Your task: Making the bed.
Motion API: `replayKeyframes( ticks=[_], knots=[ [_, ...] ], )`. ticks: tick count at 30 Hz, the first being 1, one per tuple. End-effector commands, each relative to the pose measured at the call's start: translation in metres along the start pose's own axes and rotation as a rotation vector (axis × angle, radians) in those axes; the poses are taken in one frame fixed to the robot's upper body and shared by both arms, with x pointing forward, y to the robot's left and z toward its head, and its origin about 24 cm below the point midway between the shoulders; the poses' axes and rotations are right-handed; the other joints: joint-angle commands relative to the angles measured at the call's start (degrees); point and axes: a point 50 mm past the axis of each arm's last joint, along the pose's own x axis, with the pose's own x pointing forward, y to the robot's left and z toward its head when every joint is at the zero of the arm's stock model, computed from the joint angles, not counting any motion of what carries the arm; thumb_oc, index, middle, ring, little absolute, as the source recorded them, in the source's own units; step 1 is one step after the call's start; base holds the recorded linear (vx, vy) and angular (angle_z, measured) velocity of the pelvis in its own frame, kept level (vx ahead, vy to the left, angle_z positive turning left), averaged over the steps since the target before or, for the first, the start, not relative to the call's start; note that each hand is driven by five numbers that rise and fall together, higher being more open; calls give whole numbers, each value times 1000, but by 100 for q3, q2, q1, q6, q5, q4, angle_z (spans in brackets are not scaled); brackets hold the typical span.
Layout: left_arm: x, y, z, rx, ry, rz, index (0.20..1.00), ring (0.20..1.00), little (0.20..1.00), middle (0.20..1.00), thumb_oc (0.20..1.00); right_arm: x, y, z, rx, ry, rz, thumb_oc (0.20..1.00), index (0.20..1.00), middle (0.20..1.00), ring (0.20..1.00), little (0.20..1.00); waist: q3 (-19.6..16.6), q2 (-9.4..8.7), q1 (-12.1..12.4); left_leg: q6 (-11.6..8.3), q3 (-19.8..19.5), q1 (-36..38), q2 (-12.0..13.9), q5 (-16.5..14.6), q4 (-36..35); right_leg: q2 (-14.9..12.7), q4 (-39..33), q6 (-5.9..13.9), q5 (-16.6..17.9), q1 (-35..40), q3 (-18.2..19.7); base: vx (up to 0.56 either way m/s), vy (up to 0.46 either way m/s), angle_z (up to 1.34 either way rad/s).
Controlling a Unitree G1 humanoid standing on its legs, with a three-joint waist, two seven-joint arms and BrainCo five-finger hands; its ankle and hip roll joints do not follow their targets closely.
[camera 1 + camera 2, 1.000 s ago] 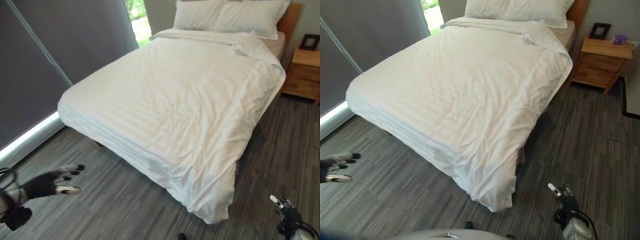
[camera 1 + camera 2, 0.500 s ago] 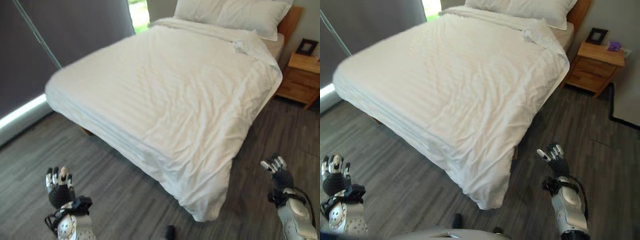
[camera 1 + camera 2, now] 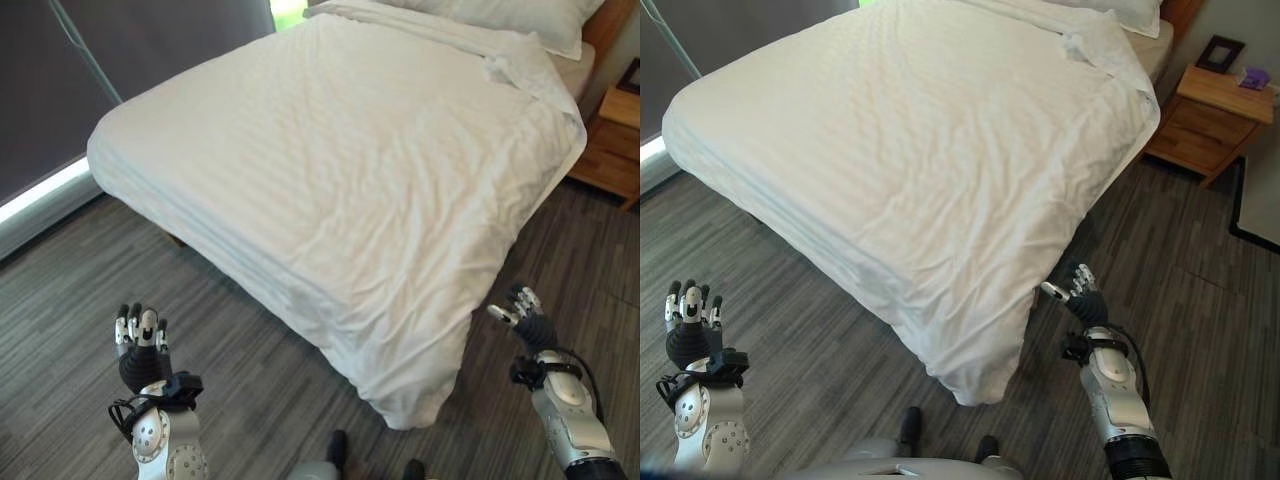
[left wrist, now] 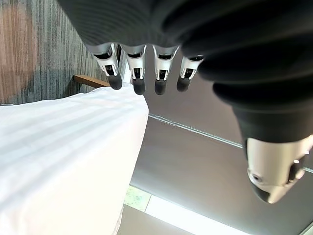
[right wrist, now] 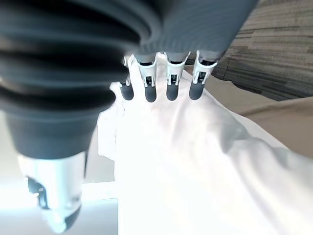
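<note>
A white striped duvet [image 3: 340,160] covers the bed, wrinkled toward the near right. Its near corner [image 3: 412,392] hangs down to the floor. At the head, the duvet's edge is rumpled in a fold [image 3: 515,68] below the white pillows [image 3: 500,12]. My left hand [image 3: 140,345] is raised over the floor at the lower left, open with fingers [image 4: 139,73] straight, apart from the bed. My right hand [image 3: 527,322] is up beside the hanging corner, also open, its fingers [image 5: 168,78] pointing at the duvet [image 5: 195,166] without touching it.
A wooden nightstand [image 3: 1210,118] with a picture frame [image 3: 1223,52] stands right of the bed. A dark window blind [image 3: 60,90] runs along the bed's left side. Grey plank floor [image 3: 250,390] lies between me and the bed.
The camera has tipped down and closer to the bed. My left hand swung in from the side and sank a little with fingers up. My right hand rose beside the hanging corner.
</note>
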Motion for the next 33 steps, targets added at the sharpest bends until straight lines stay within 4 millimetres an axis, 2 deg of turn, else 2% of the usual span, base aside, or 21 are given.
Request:
replayKeyframes(
  ticks=[1,5,14,19,25,27,30,31,32,33],
  knots=[
    [11,-13,20,9,-117,-77,1000,1000,1000,1000,1000,15,10,26,3,-133,10,1000,1000,1000,1000,1000,-209,-12,16,-222,-92,-4,277,-138,31,-418,137,174,-71,198,-181,0,0,0],
    [11,-9,21,84,-113,-94,1000,1000,1000,1000,1000,16,10,23,-2,-117,0,1000,1000,1000,1000,1000,-193,16,25,-212,-87,-12,262,-141,31,-426,138,180,-59,171,-163,0,0,0],
    [8,-7,10,75,-64,-73,1000,1000,1000,1000,1000,14,15,7,26,-56,-13,1000,1000,1000,1000,1000,-161,60,-4,-192,-65,-57,233,-153,31,-474,139,212,-27,117,-171,0,0,0],
    [7,-9,9,77,-61,-81,1000,1000,1000,1000,1000,14,17,6,9,-50,-10,1000,1000,1000,1000,1000,-161,69,-19,-172,-54,-75,221,-159,31,-484,140,227,-11,79,-159,0,0,0],
    [9,-12,10,90,-70,-99,1000,1000,1000,1000,1000,22,14,29,-108,-136,4,1000,1000,1000,1000,1000,-162,57,-3,-165,-43,-84,210,-176,31,-491,131,238,-11,63,-137,0,0,0],
    [10,-13,10,89,-72,-102,1000,1000,1000,1000,1000,28,17,45,-86,-199,7,1000,1000,1000,1000,1000,-167,41,18,-161,-30,-94,205,-182,31,-495,130,241,-5,46,-124,0,0,0],
    [10,-15,9,88,-69,-107,1000,1000,1000,1000,1000,32,25,57,-27,-247,40,1000,1000,1000,1000,1000,-163,24,49,-157,-27,-94,195,-185,31,-493,129,240,-2,39,-119,0,0,0],
    [10,-14,7,95,-63,-106,1000,1000,1000,1000,1000,33,32,61,44,-263,70,711,711,711,711,711,-164,15,66,-155,-24,-93,195,-186,31,-492,130,239,2,36,-121,0,0,0],
    [10,-14,7,95,-63,-106,1000,1000,1000,1000,1000,33,32,61,45,-263,70,222,222,222,222,222,-163,13,67,-155,-23,-93,194,-186,31,-492,130,239,2,35,-121,0,0,0],
    [10,-14,6,95,-56,-105,1000,1000,1000,1000,1000,34,35,62,85,-267,84,200,200,200,200,200,-165,8,79,-156,-18,-90,193,-188,31,-492,126,241,-1,43,-125,0,0,0]
  ],
)
